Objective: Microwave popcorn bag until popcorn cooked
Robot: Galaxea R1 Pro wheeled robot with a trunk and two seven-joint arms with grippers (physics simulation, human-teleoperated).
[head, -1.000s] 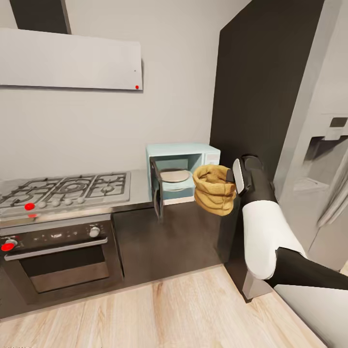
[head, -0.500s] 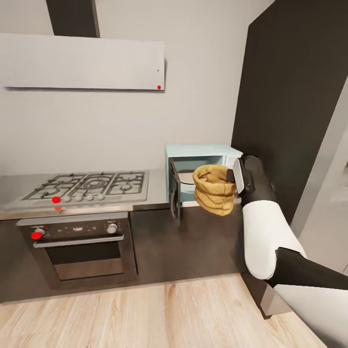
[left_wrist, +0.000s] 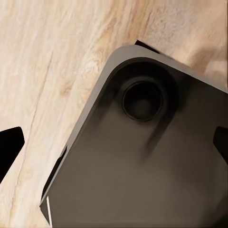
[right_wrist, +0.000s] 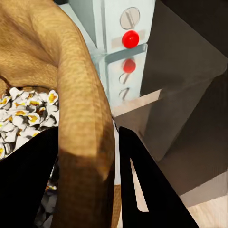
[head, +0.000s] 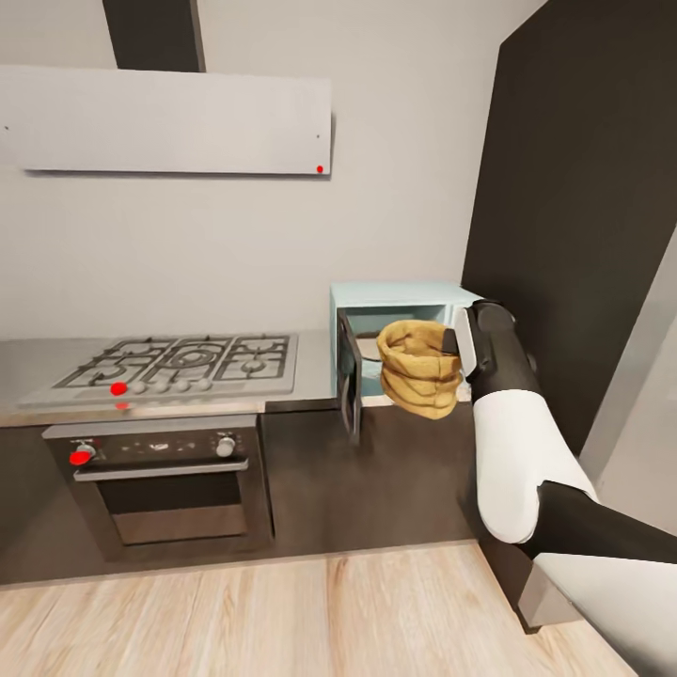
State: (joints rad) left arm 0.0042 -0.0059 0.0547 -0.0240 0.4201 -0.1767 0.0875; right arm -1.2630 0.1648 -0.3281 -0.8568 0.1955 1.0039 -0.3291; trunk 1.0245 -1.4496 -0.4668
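Observation:
The tan-brown popcorn bag [head: 418, 381] hangs in the air in front of the pale mint-blue microwave [head: 404, 299], held upright by its rim. My right gripper [head: 461, 348] is shut on that rim. In the right wrist view the black fingers [right_wrist: 147, 190] pinch the bag's wall [right_wrist: 85, 133], white popcorn [right_wrist: 23, 114] shows inside, and the microwave's knob panel [right_wrist: 128, 28] with a red light lies just beyond. The microwave door [head: 350, 385] stands open toward me. My left gripper [left_wrist: 114, 147] is open above the robot's base and the wood floor.
The grey countertop [head: 315, 376] carries a gas hob [head: 179, 362] over a dark built-in oven [head: 160, 484]. A tall dark cabinet [head: 574, 235] stands right of the microwave. A white hood [head: 169, 118] hangs on the wall. Wood floor [head: 282, 611] lies in front.
The camera has swung, so the kitchen has slid rightward in the picture and the fridge has mostly left view. The right arm and the bag keep their place in the picture.

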